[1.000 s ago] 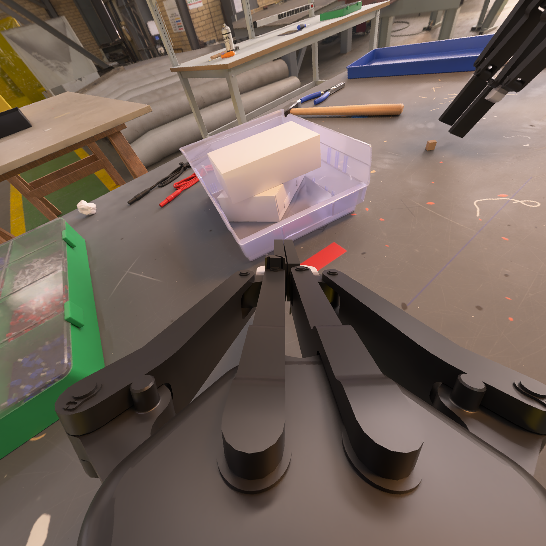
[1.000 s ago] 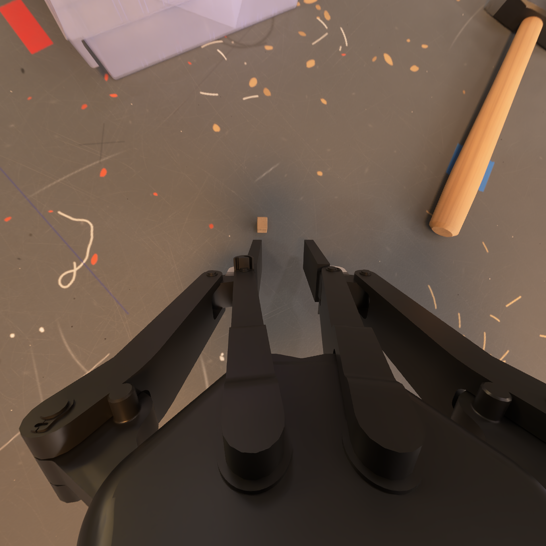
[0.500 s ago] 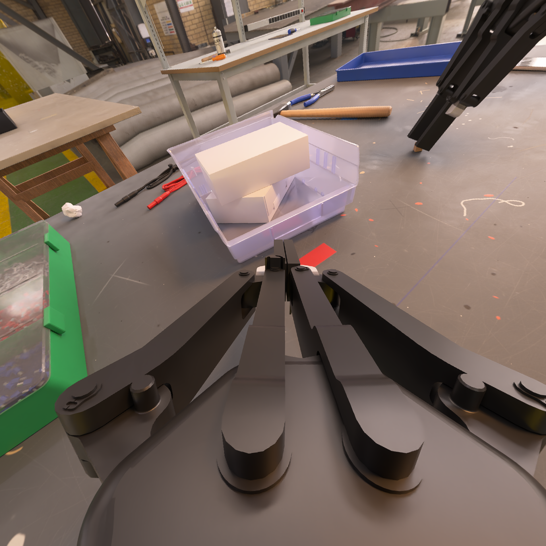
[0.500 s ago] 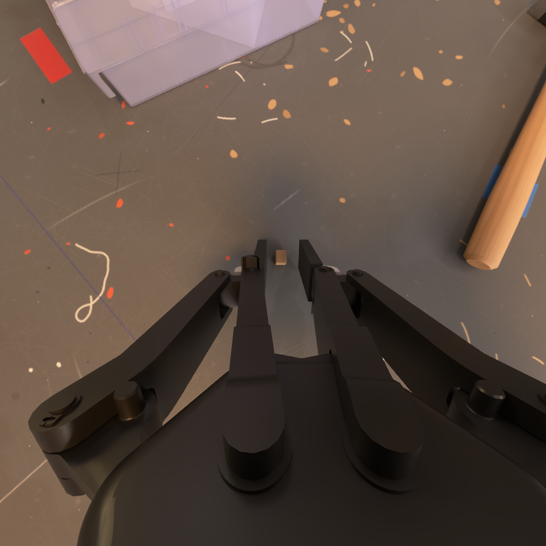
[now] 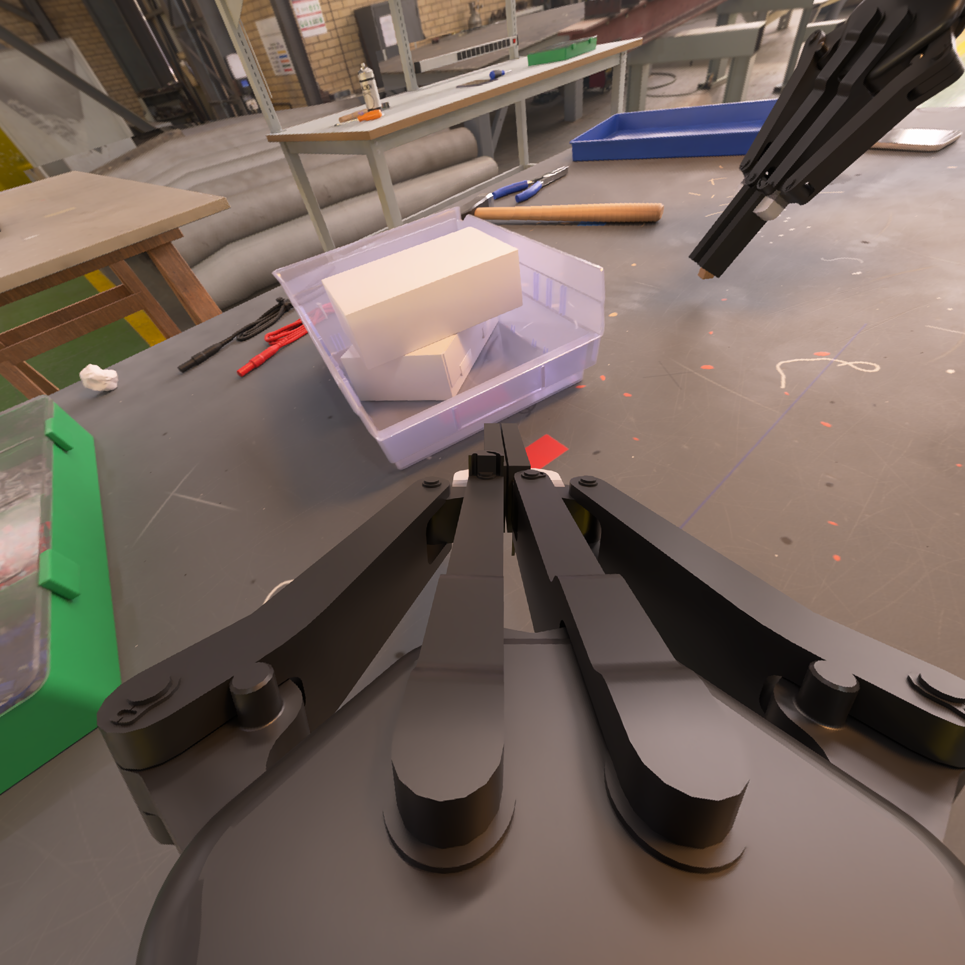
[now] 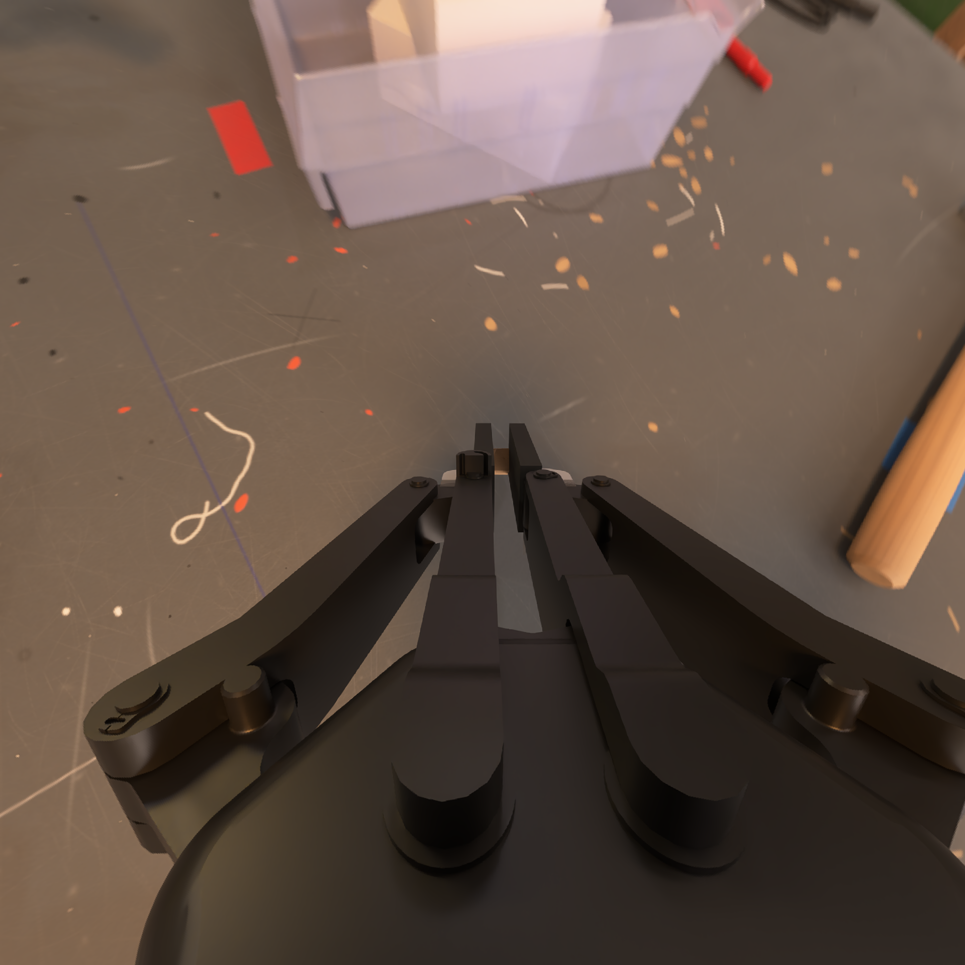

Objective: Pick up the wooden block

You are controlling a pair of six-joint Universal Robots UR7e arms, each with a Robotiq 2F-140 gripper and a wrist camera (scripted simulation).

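Scuffed grey bench [image 6: 365, 339] — right tool [image 6: 500, 444] clamped on wooden block [image 6: 501, 461], left tool [image 5: 501, 444] together.

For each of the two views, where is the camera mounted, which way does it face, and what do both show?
Left wrist view: on the left gripper, jaws shut, looking level across the table at the clear bin; the right gripper shows farther off.
Right wrist view: on the right gripper, looking steeply down at the table, pinching the wooden block.
Shared: bin, hammer handle, red tape, the block.
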